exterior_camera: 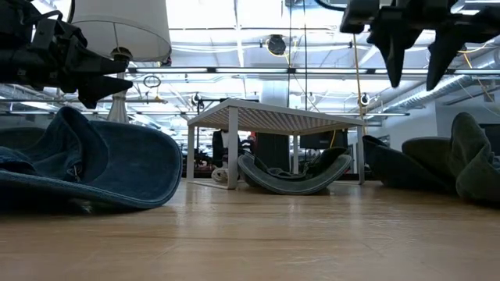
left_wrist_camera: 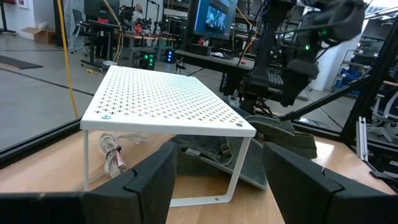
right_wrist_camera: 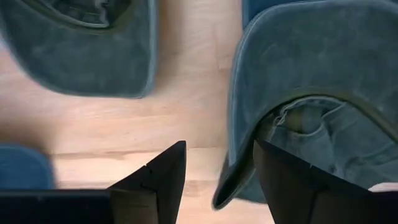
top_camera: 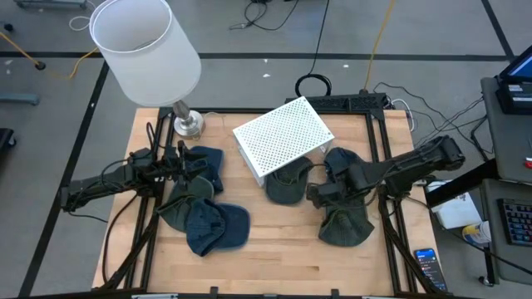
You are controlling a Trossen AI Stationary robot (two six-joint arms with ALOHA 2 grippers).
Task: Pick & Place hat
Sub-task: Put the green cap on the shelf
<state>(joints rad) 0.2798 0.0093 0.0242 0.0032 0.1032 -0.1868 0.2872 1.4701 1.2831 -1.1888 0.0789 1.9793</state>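
Several denim hats lie on the wooden table. A grey-green hat lies upside down on its crown, partly under the white perforated shelf; it also shows in the low view. My right gripper hangs open above another hat's brim edge, well clear of the table in the low view. My left gripper is open and empty, held level above a blue hat, pointing at the shelf. More hats lie at the left and right.
A white lamp stands on its metal base at the far left corner. A dark green hat lies near the left arm and another under the right arm. Bare wood lies along the near edge.
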